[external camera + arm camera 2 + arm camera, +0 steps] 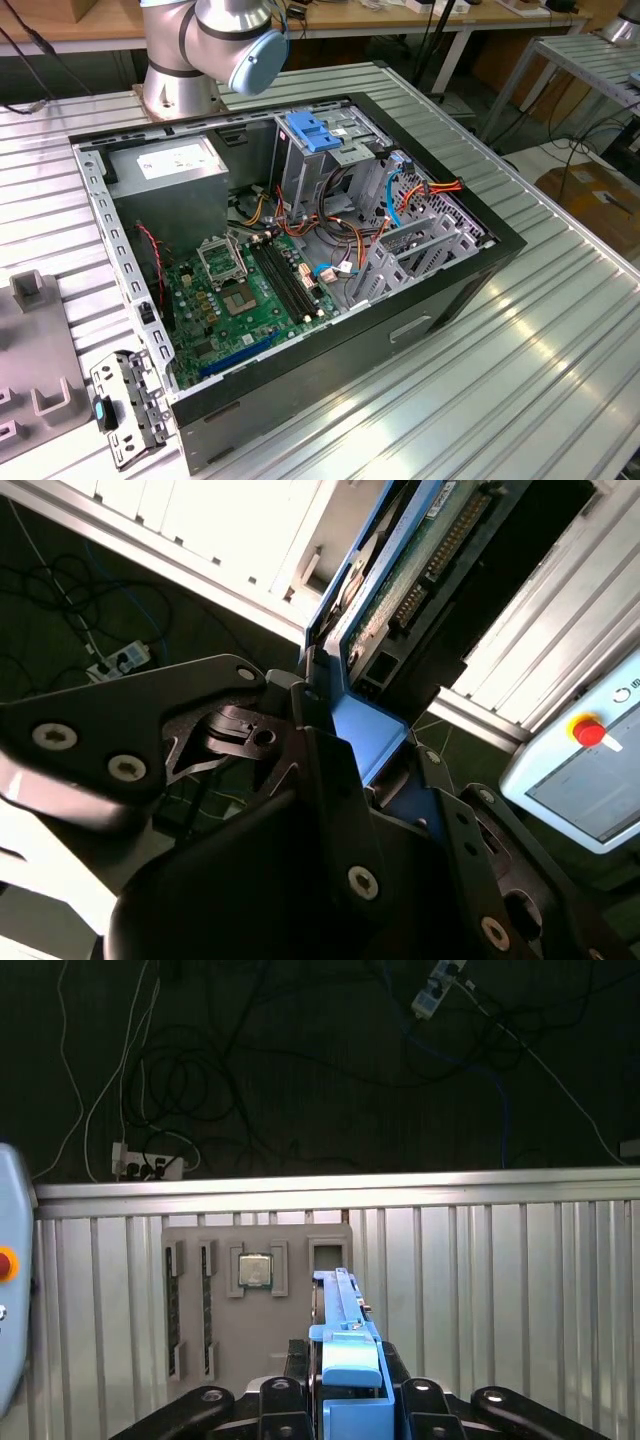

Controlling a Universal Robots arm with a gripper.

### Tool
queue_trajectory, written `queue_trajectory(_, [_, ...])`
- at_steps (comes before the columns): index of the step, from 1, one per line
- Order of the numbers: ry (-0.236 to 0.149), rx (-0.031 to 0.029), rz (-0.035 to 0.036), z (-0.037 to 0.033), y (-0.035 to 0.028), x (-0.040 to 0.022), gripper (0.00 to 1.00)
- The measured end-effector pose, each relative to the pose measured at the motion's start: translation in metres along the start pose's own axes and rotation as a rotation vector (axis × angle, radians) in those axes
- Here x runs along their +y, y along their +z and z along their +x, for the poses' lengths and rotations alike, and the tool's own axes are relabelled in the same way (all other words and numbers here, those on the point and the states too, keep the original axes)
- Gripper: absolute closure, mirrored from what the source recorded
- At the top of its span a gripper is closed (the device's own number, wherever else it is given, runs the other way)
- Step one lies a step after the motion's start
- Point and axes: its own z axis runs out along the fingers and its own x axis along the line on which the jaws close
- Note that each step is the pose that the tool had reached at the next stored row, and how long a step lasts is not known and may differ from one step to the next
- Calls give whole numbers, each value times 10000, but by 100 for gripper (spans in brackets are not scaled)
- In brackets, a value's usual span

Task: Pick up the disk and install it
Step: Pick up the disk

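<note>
You have a slatted aluminium table carrying an open computer case that lies on its side. The arm rises from the table just behind the case in the exterior view. Inside the case, the grey power-supply box sits towards the exterior view's left. The green motherboard lies in front of it, and the metal drive cage stands beside it with a blue bracket on top. Loose orange, red and blue cables run between the cage and the board.

A grey parts tray rests on the table at the exterior view's left, well apart from the drive cage. In the first wrist view you see that tray lying flat on the slats beyond the arm's end, with a square processor chip seated in one of its pockets.

In the second wrist view a pale-blue handheld console with a red button is off to one side.

The disk is in the gripper, not in the case. Its green circuit-board face and connector row are turned towards the second wrist camera, and a blue side rail runs down into the black fingers. In the first wrist view the disk is edge-on, with its blue rail standing up from the gripper. The jaws are closed onto it from both sides, and no gap shows between them and the rail.
</note>
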Motion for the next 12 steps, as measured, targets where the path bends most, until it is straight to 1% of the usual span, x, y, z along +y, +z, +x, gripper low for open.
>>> queue_trajectory(1, [0,0,-1,0,-25,0,63])
queue_trajectory(5, [0,1,-1,1,-71,0,63])
queue_trajectory(10, [0,0,-1,1,-154,-1,63])
queue_trajectory(12, [0,0,-1,1,-170,-1,63])
